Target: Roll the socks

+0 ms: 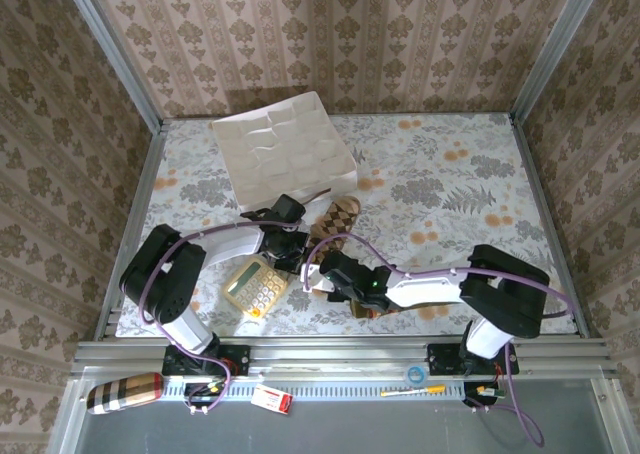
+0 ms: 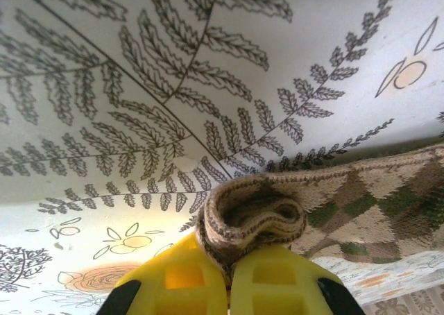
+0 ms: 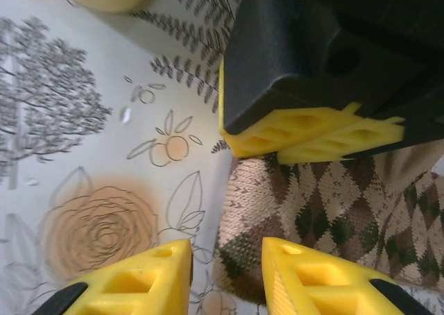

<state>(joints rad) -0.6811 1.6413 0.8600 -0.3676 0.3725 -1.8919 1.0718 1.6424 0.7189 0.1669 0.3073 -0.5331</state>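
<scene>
Two hands I'm steering, left hand (image 2: 227, 266) clenching argyle sock's (image 2: 374, 204) bunched knit cuff, right hand (image 3: 227, 259) hovering released over diamond weave.

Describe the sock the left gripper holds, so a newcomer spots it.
Find the white tray on the table's far side. Just nearer lies the sock, pinched by the left gripper. Its brown-and-tan diamonds distinguish it from the yellow calculator nearby.

No lettering can be read — the calculator (image 1: 256, 286) keys (top view) seem marked, but too small.
</scene>
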